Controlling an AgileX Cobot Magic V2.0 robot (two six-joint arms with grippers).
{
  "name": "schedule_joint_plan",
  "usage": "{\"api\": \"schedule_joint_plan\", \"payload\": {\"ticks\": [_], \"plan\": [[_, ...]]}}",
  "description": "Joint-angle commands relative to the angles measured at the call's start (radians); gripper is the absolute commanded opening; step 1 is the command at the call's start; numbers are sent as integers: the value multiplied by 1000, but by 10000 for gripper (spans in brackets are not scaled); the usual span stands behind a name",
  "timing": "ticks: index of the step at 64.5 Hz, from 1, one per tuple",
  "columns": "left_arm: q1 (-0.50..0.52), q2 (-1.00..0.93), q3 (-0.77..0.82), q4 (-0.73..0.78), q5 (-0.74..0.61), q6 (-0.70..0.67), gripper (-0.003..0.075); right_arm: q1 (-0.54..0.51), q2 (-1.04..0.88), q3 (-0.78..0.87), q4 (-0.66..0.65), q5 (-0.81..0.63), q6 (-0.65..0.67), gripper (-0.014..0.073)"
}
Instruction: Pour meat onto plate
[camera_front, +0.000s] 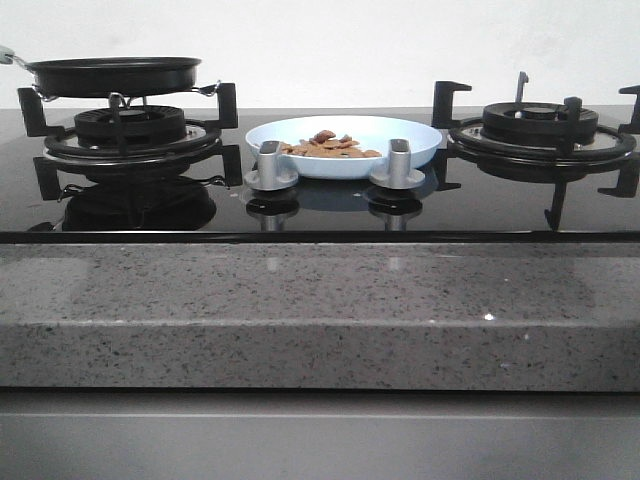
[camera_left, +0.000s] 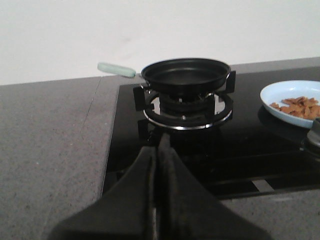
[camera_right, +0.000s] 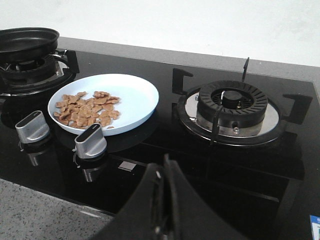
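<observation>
The pale blue-white plate (camera_front: 400, 135) sits on the black glass hob between the two burners, with a heap of orange-brown meat (camera_front: 330, 146) in it. Both show in the right wrist view, plate (camera_right: 135, 97) and meat (camera_right: 87, 109), and at the edge of the left wrist view, plate (camera_left: 280, 92) and meat (camera_left: 299, 106). The black frying pan (camera_front: 112, 75) rests empty on the left burner (camera_left: 186, 74). My left gripper (camera_left: 161, 142) is shut and empty, short of the left burner. My right gripper (camera_right: 165, 162) is shut and empty, over the hob's front part. Neither gripper shows in the front view.
Two silver knobs (camera_front: 271, 166) (camera_front: 398, 164) stand in front of the plate. The right burner (camera_front: 540, 125) with its black pan supports is bare. The pan's pale green handle (camera_left: 116, 69) points away over the grey stone counter (camera_front: 300, 310).
</observation>
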Motion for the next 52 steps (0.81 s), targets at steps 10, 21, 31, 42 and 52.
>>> {"api": "schedule_joint_plan", "payload": {"ticks": [10,21,31,42,52], "plan": [[88,-160,172,6,-83,0,-20,-2,1,-26,-7,-84,-10,-60],[155,-170,259,-14,-159,0,-20,-2,2,-26,-7,-84,-10,-60],[157,-170,329,-38,-300,0,-20,-2,2,-26,-7,-84,-10,-60],[157,-167,331,-38,-298,0,-20,-2,2,-26,-7,-84,-10,-60],[157,-167,331,-38,-298,0,-20,-2,2,-26,-7,-84,-10,-60]]}}
